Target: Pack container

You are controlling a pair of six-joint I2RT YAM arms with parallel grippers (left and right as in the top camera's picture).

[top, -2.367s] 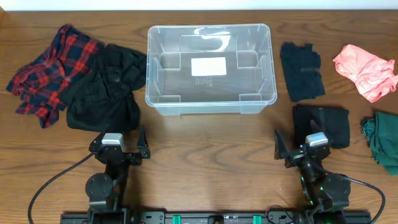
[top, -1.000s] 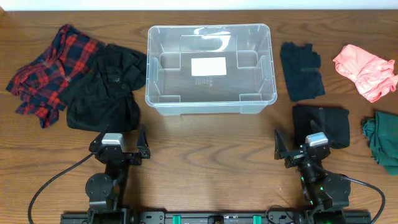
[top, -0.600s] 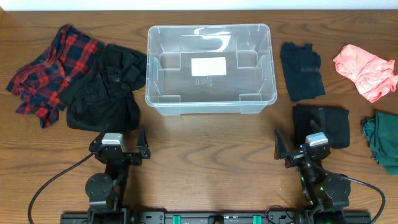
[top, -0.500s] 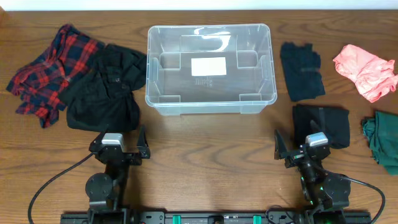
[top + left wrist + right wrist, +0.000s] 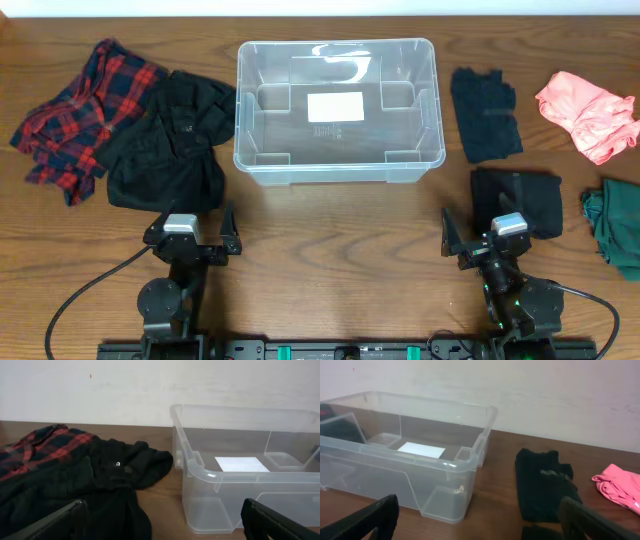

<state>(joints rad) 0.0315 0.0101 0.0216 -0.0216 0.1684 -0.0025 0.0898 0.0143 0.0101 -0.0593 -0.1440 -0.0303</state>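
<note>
The clear plastic container (image 5: 338, 65) stands empty at the back middle of the table, a white label on its bottom. It also shows in the left wrist view (image 5: 240, 445) and in the right wrist view (image 5: 415, 435). My left gripper (image 5: 192, 232) is open and empty at the front left, just in front of a black garment (image 5: 170, 150). My right gripper (image 5: 487, 237) is open and empty at the front right, beside a folded black cloth (image 5: 525, 200).
A red plaid shirt (image 5: 80, 110) lies at the far left. A black cloth (image 5: 485, 115) lies right of the container, a pink cloth (image 5: 588, 115) at the back right, a dark green cloth (image 5: 615, 225) at the right edge.
</note>
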